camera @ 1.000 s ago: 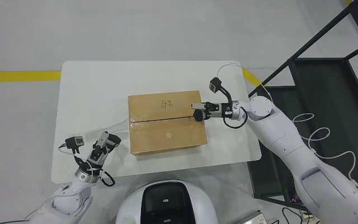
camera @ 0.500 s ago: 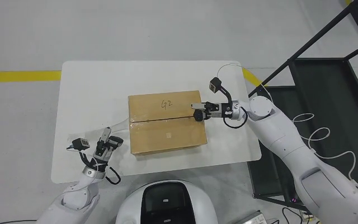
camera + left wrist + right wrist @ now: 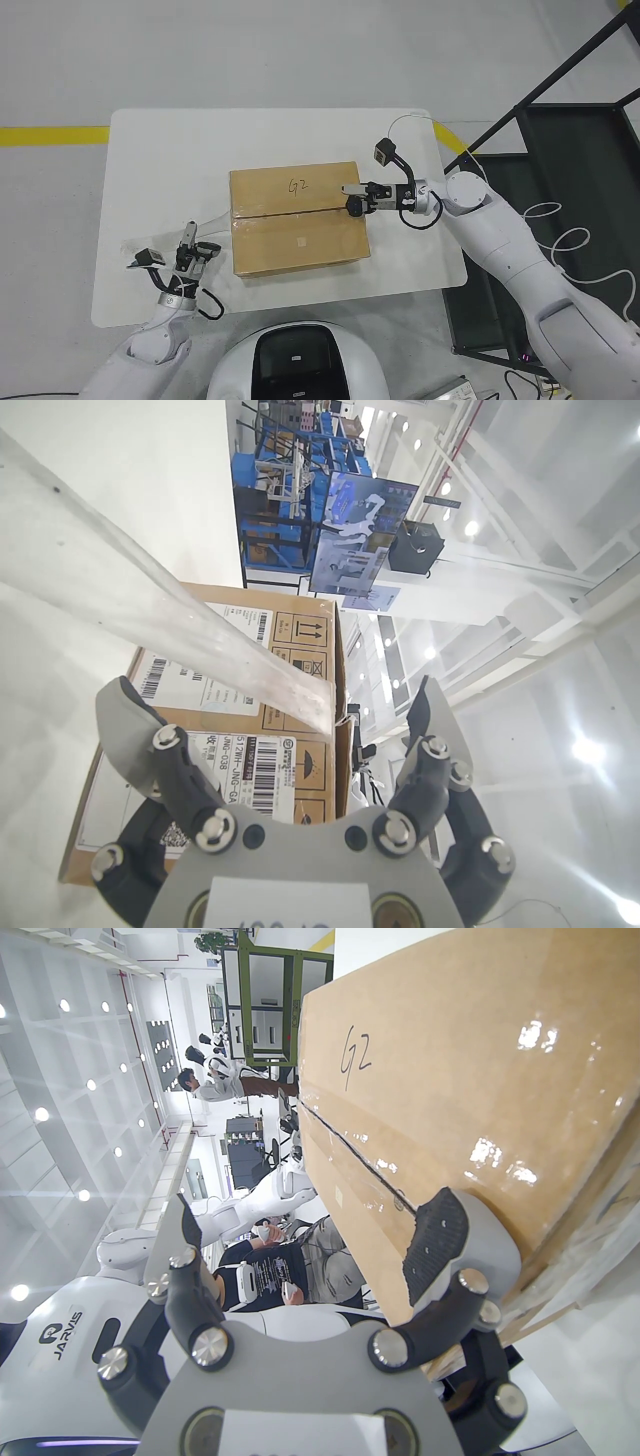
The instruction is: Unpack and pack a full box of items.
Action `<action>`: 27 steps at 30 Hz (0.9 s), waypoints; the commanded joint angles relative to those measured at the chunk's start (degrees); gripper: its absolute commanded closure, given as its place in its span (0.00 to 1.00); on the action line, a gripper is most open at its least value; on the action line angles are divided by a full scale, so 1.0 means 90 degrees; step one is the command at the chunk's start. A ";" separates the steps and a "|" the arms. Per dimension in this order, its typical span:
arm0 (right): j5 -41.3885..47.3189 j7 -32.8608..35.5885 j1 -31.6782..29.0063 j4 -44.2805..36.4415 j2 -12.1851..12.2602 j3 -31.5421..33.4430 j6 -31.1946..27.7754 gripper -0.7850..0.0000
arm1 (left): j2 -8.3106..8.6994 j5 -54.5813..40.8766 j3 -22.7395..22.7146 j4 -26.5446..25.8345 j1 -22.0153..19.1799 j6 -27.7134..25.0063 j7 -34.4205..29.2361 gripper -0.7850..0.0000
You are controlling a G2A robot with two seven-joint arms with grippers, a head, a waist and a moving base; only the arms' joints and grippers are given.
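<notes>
A shut cardboard box [image 3: 297, 218] marked "G2" stands in the middle of the white table [image 3: 160, 170]. A strip of clear tape [image 3: 210, 226] hangs off the box's left end, peeled loose from the top seam [image 3: 290, 212]. My left gripper [image 3: 192, 242] is open just left of the box, pointing at its labelled end face [image 3: 240, 720], with the tape strip [image 3: 165, 600] running past its fingers. At the box's right end, my right gripper [image 3: 352, 197] is open, one finger pad [image 3: 440, 1238] lying on the box top [image 3: 450, 1078] by the seam's end.
A black metal rack [image 3: 560, 200] stands close to the table's right edge. A yellow floor line [image 3: 50, 135] runs behind the table on the left. Bare table surface lies left of and behind the box.
My left arm has shifted right and a little toward the box, bringing its gripper closer to the box's left end. The right arm and the box have not moved.
</notes>
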 commanded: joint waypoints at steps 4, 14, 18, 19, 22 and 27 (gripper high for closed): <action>0.0000 0.0000 0.0000 0.0000 0.0000 0.0000 0.0000 0.00 | -0.0084 -0.0156 -0.0072 0.0077 0.0091 -0.0139 -0.0027 0.00; 0.0000 0.0000 0.0000 0.0000 0.0000 0.0000 0.0000 0.00 | -0.0188 -0.0408 -0.0388 0.0143 0.0274 -0.0335 -0.0149 0.09; 0.0000 0.0000 0.0000 0.0000 0.0000 0.0000 0.0000 0.00 | -0.0215 -0.0425 -0.0511 0.0110 0.0365 -0.0328 -0.0266 0.43; 0.0000 0.0000 0.0000 0.0000 0.0000 0.0000 0.0000 0.00 | -0.0221 -0.0430 -0.0545 0.0098 0.0392 -0.0330 -0.0282 0.51; 0.0000 0.0000 0.0000 0.0000 0.0000 0.0000 0.0000 0.00 | -0.0238 -0.0411 -0.0662 0.0070 0.0471 -0.0342 -0.0303 0.56; 0.0000 0.0000 0.0000 0.0000 0.0000 0.0000 0.0000 0.00 | -0.0266 -0.0391 -0.0886 -0.0003 0.0557 -0.0372 -0.0291 0.76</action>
